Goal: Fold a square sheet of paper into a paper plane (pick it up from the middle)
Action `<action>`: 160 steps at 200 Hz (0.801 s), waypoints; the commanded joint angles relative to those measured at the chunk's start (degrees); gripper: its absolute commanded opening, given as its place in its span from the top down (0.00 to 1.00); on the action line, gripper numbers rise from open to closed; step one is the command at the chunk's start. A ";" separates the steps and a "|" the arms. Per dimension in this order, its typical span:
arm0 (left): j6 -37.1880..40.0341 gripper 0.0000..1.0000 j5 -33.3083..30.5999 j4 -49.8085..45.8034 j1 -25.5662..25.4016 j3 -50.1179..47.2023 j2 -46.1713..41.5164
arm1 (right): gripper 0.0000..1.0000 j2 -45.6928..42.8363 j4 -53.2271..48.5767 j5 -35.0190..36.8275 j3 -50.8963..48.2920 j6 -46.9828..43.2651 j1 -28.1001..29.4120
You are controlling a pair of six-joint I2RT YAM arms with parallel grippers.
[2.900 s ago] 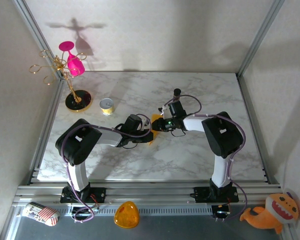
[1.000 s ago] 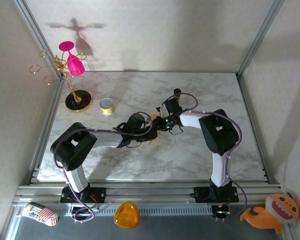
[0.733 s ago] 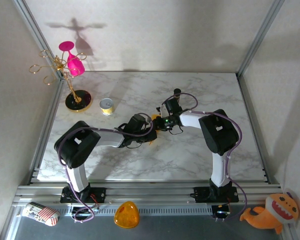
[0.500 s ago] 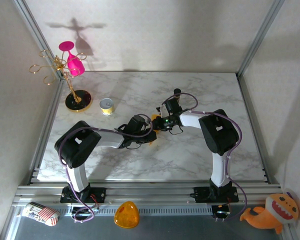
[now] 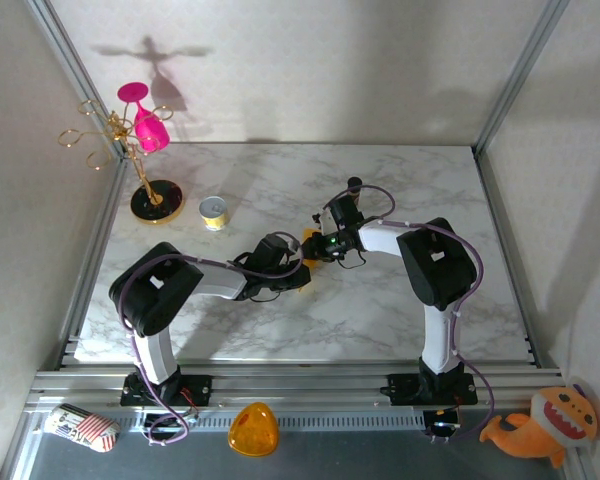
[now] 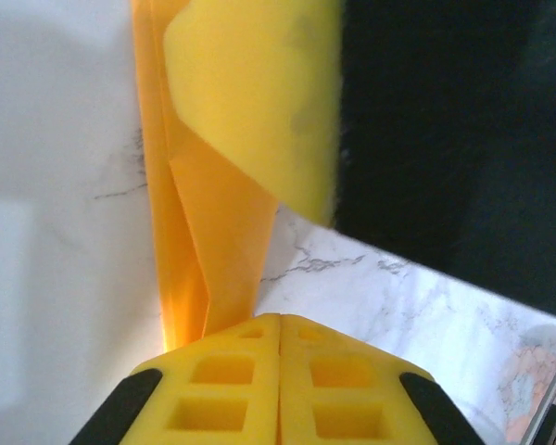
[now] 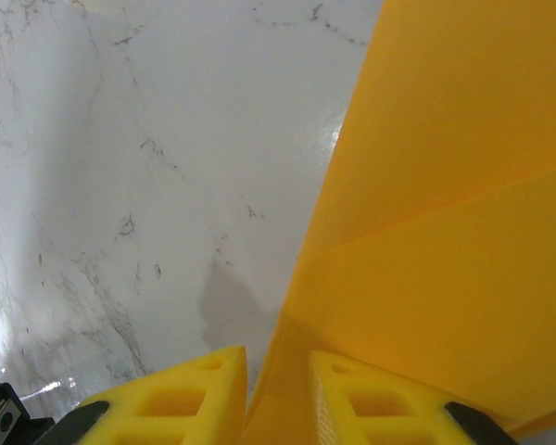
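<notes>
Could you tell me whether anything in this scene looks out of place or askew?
Nothing on the table looks wrong: the folded square sheet of paper is gripped by the left gripper. The orange dome and plush shark lie off the marble, on the near ledge.

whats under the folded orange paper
White marble table shows beside the square sheet of paper, next to the right gripper. Whatever lies directly beneath the sheet is covered by it.
</notes>
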 commanded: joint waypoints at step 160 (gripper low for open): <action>12.05 1.00 -7.87 -28.60 -4.48 -1.04 -8.90 | 0.75 5.87 -7.96 11.03 0.29 0.40 -0.33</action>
